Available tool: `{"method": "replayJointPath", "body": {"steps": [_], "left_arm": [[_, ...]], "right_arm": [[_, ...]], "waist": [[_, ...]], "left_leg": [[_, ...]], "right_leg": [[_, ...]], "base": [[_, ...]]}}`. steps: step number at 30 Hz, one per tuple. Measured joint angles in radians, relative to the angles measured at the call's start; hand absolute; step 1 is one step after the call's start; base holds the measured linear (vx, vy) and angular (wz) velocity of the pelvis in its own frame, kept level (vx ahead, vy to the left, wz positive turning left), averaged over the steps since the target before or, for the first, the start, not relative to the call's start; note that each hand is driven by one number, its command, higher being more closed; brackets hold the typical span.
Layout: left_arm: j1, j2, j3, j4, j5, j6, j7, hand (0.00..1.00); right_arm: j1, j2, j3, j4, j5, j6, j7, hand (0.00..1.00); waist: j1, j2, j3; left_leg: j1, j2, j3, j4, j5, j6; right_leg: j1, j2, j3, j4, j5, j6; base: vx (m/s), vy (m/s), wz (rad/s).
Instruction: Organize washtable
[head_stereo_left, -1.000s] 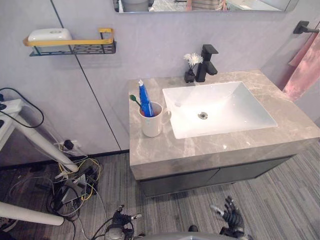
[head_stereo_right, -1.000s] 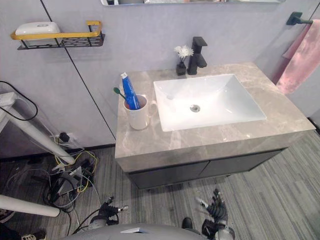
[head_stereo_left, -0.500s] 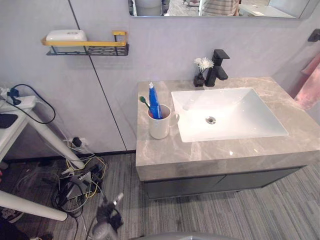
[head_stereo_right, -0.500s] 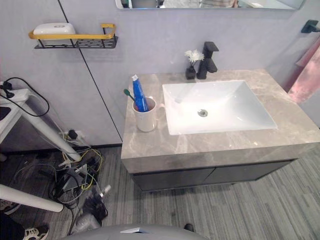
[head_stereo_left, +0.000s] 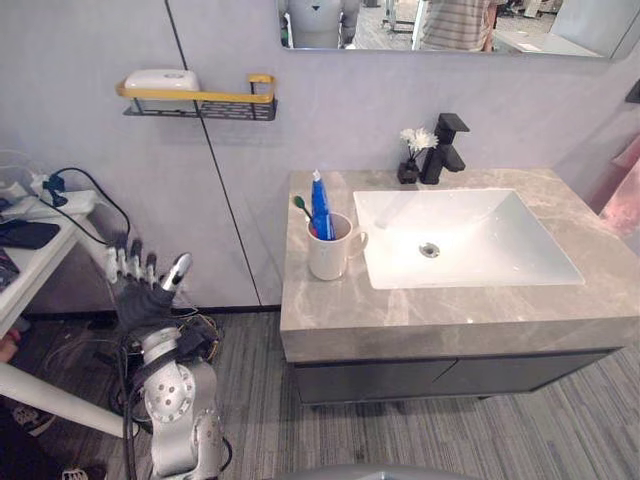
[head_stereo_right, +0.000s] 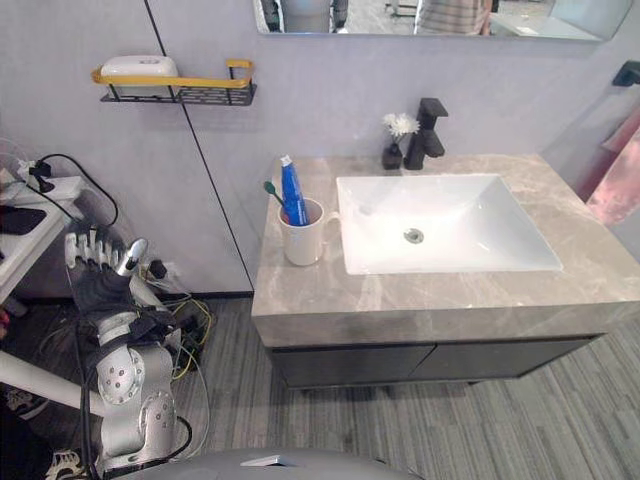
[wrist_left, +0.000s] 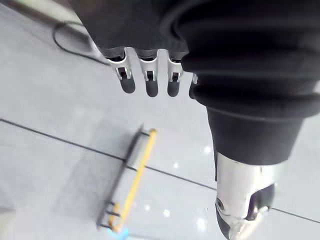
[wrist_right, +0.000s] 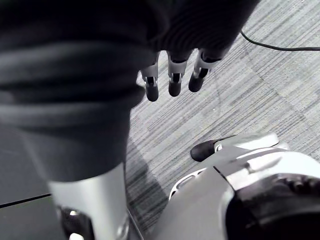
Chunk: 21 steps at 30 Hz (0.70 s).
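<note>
Silver fingers (head_stereo_left: 135, 260) of the left hand (head_stereo_left: 143, 300), straight and empty, have risen beside the counter (head_stereo_left: 450, 312), so tidying seems just starting; the right hand (wrist_right: 173, 75) hangs equally slack.

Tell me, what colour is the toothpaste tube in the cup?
The toothpaste tube is blue with a white cap, clearest in the left eye view.

The grey marble surface (head_stereo_left: 440, 315) has a white basin (head_stereo_left: 480, 250) set into it. A white mug (head_stereo_left: 328, 258) stands at the basin's 9 o'clock. A black faucet (head_stereo_left: 446, 150) stands at its 12 o'clock, with a small flower vase (head_stereo_left: 408, 170) just beside it, at the faucet's 9 o'clock.
</note>
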<state>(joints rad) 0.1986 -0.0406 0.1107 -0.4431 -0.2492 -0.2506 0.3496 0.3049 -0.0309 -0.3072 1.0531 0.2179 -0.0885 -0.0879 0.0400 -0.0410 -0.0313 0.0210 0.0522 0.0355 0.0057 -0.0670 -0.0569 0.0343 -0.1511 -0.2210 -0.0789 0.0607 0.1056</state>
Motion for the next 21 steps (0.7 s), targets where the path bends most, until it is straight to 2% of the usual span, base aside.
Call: {"method": "replayJointPath", "body": {"steps": [2,3,7,11,14,15,17,21], "left_arm": [[0.002,-0.002,-0.047,-0.027,-0.001,-0.005,-0.017,0.0],[0.007,-0.001,-0.105,-0.041,-0.005,-0.019,-0.037,0.0],[0.009,0.0,-0.231,-0.042,-0.047,-0.023,-0.11,0.0],[0.009,0.012,-0.292,-0.034,-0.063,-0.022,-0.175,0.0],[0.002,0.05,-0.338,0.03,-0.122,-0.018,-0.217,0.0],[0.001,0.07,-0.354,0.066,-0.129,-0.01,-0.23,1.0],[0.001,0.099,-0.38,0.103,-0.136,0.01,-0.245,1.0],[-0.003,0.138,-0.428,0.14,-0.136,0.015,-0.275,1.0]], "right_arm": [[0.001,0.0,0.0,0.001,0.0,-0.006,0.001,0.0],[0.004,0.001,0.001,0.002,0.0,-0.013,0.002,0.0],[0.003,0.0,0.001,0.008,0.0,-0.016,0.002,0.0],[0.0,-0.001,0.0,0.015,0.0,-0.016,0.002,0.0],[-0.006,-0.003,0.001,0.018,0.0,-0.015,0.002,0.0],[-0.012,-0.003,0.001,0.018,0.0,-0.015,0.002,0.0],[-0.018,-0.004,0.002,0.018,-0.001,-0.015,0.002,0.0],[-0.019,-0.009,0.003,0.018,-0.001,-0.015,0.002,0.0]], "waist": [[0.0,-0.001,-0.001],[-0.001,-0.001,-0.005],[-0.003,-0.002,-0.008],[-0.004,-0.003,-0.009],[-0.004,-0.003,-0.01],[-0.006,-0.003,-0.01],[-0.009,-0.003,-0.01],[-0.011,-0.003,-0.01]], "left_leg": [[-0.001,0.001,-0.002,-0.001,0.0,0.0],[-0.008,0.002,-0.004,0.0,0.001,-0.001],[-0.017,0.002,-0.012,-0.003,0.006,-0.005],[-0.019,0.002,-0.015,0.002,0.01,0.001],[-0.015,0.0,-0.017,0.003,0.011,0.003],[-0.015,0.0,-0.018,0.003,0.011,0.003],[-0.015,0.0,-0.019,0.003,0.012,0.003],[-0.015,-0.001,-0.019,0.003,0.012,0.003]], "right_leg": [[-0.001,0.001,-0.002,0.0,-0.001,-0.002],[-0.007,0.001,-0.003,0.0,-0.004,-0.003],[-0.015,0.005,-0.009,0.001,-0.004,-0.003],[-0.016,0.006,-0.01,0.0,-0.005,-0.001],[-0.015,0.005,-0.011,-0.004,-0.006,0.0],[-0.016,0.005,-0.012,-0.006,-0.006,0.0],[-0.016,0.006,-0.013,-0.008,-0.006,0.0],[-0.015,0.005,-0.015,-0.01,-0.005,0.001]], "base": [[-0.01,-0.002,0.02],[-0.01,-0.008,0.03],[0.01,-0.01,0.04],[0.05,-0.011,0.04],[0.04,-0.009,0.01],[0.03,-0.009,0.01],[0.0,0.0,0.0],[0.0,0.0,0.0]]}}
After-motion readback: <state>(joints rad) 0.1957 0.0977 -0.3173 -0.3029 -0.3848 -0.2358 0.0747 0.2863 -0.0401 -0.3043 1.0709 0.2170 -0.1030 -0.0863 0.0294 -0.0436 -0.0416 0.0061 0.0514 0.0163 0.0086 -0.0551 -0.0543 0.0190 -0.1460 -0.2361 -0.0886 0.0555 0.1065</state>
